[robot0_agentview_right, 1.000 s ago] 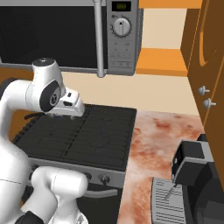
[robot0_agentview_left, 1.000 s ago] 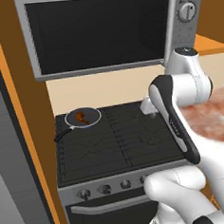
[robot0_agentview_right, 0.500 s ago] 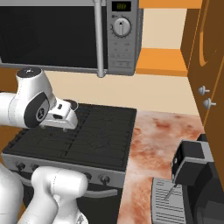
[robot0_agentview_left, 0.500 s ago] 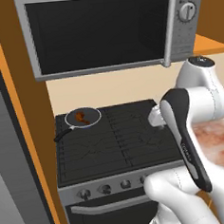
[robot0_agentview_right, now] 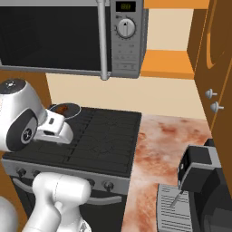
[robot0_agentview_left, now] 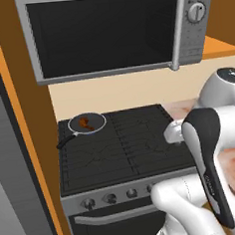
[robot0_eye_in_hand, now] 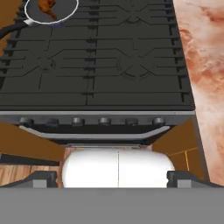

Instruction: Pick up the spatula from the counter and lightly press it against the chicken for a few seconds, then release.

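Far left, back burner: the frying pan (robot0_agentview_left: 95, 119) sits there with the chicken (robot0_agentview_left: 84, 124) lying in it, brown and small against the dark base. That is my pressing target, but not yet. Moving right across the black stove (robot0_agentview_left: 122, 149), the other burners are bare. My gripper (robot0_eye_in_hand: 114, 179) hangs above the stove, looking down over the grates and the oven's knobs. My fingertips (robot0_eye_in_hand: 42, 178) stand wide apart with nothing between them, so I am empty-handed. Further right comes the marbled counter (robot0_agentview_right: 158, 145), and the task says the spatula lies there. A dark sliver at the edge of the left base view is too cut off to name. At the far right stands a coffee machine (robot0_agentview_right: 199, 176).

As I judge it, the reach for the spatula is the step in hand. Next I need to swing right over the counter, find the handle, come down with jaws wide, and close on it.
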You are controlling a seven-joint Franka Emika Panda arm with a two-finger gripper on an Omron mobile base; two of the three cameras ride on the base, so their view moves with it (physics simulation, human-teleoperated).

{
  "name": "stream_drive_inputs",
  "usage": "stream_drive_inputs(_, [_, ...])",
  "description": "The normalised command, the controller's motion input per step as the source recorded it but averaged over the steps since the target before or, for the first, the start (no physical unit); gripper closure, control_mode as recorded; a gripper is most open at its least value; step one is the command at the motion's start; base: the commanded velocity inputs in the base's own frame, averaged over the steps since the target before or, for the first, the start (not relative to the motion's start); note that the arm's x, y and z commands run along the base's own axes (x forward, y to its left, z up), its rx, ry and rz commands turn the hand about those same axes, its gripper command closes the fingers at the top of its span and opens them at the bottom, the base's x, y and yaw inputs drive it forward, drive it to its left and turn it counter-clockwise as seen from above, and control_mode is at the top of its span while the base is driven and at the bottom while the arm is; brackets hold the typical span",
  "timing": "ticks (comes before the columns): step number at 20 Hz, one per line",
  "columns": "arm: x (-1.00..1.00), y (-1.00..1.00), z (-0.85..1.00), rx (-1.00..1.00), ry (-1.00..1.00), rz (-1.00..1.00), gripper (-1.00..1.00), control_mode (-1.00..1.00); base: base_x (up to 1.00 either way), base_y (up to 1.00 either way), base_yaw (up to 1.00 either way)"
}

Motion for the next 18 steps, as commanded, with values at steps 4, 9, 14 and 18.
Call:
stream_drive_inputs(4, [-0.44,0.00,0.07,0.00,-0.06,0.00,-1.00,-1.00,0.00,0.00,0.00])
stream_drive_inputs(9, [-0.42,0.00,0.03,0.00,-0.04,0.00,-1.00,-1.00,0.00,0.00,0.00])
stream_drive_inputs(14, [0.00,0.00,0.00,0.00,0.00,0.00,-1.00,1.00,-0.34,0.00,0.00])
stream_drive_inputs(18, [0.00,0.00,0.00,0.00,0.00,0.00,-1.00,1.00,-0.32,0.00,-0.02])
